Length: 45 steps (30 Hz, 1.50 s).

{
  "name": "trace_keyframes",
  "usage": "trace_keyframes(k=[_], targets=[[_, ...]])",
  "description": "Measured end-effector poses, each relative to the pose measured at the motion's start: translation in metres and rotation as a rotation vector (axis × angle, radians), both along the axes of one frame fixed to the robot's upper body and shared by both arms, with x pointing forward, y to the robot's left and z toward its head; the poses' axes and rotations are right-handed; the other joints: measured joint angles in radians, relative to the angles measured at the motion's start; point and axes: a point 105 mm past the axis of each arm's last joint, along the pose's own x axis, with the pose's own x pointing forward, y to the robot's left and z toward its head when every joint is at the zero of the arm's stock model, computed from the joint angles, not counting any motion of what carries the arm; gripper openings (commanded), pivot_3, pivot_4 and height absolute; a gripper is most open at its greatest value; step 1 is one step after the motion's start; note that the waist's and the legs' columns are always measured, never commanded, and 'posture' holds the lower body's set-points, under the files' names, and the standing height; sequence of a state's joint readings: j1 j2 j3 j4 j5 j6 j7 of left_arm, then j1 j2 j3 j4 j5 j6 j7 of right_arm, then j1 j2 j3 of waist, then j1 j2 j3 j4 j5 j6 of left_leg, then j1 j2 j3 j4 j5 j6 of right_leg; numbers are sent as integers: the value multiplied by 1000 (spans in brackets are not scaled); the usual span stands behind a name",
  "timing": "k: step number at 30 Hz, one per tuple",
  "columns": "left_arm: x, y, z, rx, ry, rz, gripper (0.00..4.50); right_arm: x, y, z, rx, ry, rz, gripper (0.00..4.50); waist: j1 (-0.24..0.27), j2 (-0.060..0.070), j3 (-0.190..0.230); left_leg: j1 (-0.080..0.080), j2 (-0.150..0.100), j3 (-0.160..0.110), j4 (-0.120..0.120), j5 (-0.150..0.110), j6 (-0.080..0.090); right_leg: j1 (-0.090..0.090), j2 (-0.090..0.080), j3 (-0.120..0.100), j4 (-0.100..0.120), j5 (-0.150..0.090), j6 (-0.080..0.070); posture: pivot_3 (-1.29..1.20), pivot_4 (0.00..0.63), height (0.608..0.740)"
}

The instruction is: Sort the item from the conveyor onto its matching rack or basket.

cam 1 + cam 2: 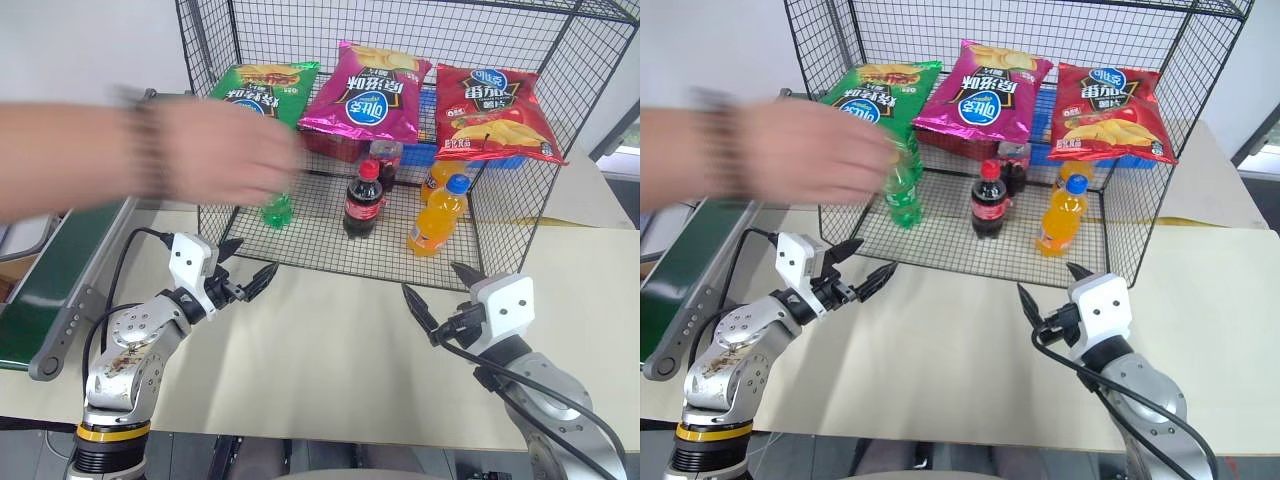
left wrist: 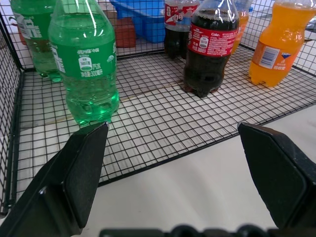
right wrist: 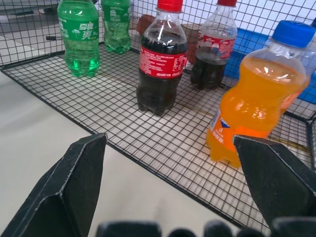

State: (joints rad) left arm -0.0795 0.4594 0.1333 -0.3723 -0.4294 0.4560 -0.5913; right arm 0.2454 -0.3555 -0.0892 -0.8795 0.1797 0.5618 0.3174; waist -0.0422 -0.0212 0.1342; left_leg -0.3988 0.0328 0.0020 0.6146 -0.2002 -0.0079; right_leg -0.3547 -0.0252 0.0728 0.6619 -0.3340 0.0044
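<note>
Wire cage (image 1: pixel 590 130) stands on worktop (image 1: pixel 330 350), conveyor (image 1: pixel 60 290) at its left. Inside, along front: soda bottle (image 1: pixel 437 216) rightmost, cola bottle (image 1: pixel 363 199) at centre, green bottle (image 1: pixel 903 190) left. Chip bags (image 1: pixel 372 92) hang behind. Both pincers before the cage.

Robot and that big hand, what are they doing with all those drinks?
A person's hand is passing in front of the black wire cage. The orange soda bottle with the blue cap already stands on the mesh floor, right of a cola bottle. The left gripper and right gripper hover open and empty over the table.
</note>
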Motion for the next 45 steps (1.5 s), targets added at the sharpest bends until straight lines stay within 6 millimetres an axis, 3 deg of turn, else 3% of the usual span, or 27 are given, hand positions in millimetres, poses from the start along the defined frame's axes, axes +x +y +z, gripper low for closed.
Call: trace_keyframes(k=[28, 37, 45], targets=[[-9, 0, -7, 3, 16, 4, 4447, 2, 7, 12, 4, -51, 58, 4500, -1, 0, 0, 0, 0, 0, 0, 0, 0, 0, 0, 0, 0, 0, 0, 0, 150, 740], [-8, 46, 16, -51, -83, 311, 4447, 12, 35, 44, 30, -86, 346, 4500, 0, 0, 0, 0, 0, -1, 0, 0, 0, 0, 0, 0, 0, 0, 0, 0, 150, 740], [-2, 114, 36, -86, -147, 648, 4447, 16, 61, 87, 13, -111, 650, 4500, 2, -2, 1, 0, 0, -1, 0, 0, 0, 1, 0, -1, 0, 0, 0, 0, 150, 740]])
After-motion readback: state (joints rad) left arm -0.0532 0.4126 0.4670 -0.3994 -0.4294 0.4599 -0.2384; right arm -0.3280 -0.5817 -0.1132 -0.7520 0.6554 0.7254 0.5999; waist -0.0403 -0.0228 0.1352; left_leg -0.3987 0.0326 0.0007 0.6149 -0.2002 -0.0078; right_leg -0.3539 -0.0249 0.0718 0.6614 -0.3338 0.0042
